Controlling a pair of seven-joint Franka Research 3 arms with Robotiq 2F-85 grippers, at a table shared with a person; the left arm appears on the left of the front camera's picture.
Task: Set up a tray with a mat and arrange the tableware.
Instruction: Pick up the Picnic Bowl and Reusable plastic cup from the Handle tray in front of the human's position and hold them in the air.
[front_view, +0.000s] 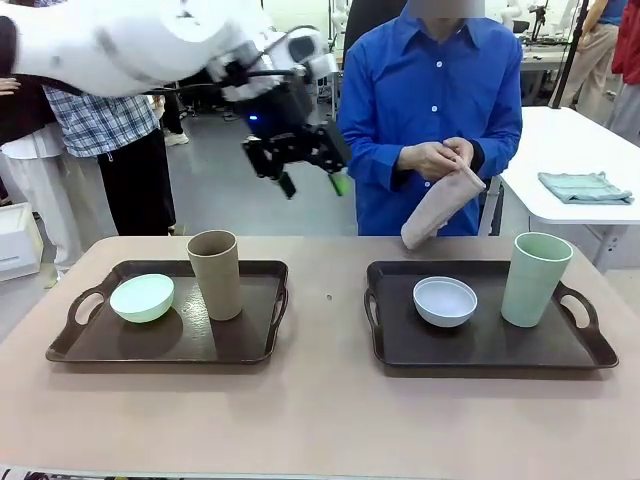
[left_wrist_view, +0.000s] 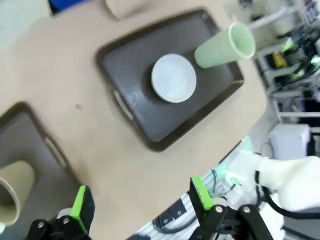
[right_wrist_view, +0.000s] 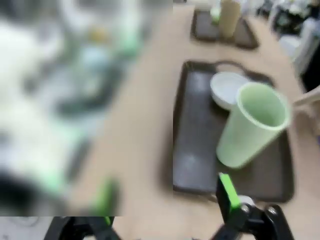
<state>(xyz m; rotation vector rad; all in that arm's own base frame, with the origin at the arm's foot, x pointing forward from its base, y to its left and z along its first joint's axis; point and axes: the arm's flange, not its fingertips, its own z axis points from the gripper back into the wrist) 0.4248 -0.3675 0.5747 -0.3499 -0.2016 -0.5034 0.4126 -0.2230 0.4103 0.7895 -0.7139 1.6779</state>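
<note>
2 trays (front_view: 170, 342), 2 bowls (front_view: 141, 297), 2 cups (front_view: 215, 275); 1 mat (front_view: 440, 208) w/ person (front_view: 430, 100).

Folded teal cloth (front_view: 585, 186) lies on white side table (front_view: 552, 148) | bystander in blue-and-white plaid shirt (front_view: 100, 122) stands far left

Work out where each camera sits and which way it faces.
Front view: fixed on the robot's side, facing the person across the table; the left arm's fingers hang above.
Left wrist view: looks down past own fingers at the pale green cup and pale bowl.
Right wrist view: blurred, slanting past own fingers at that cup.
Shared: both wrist views show the right tray.
</note>
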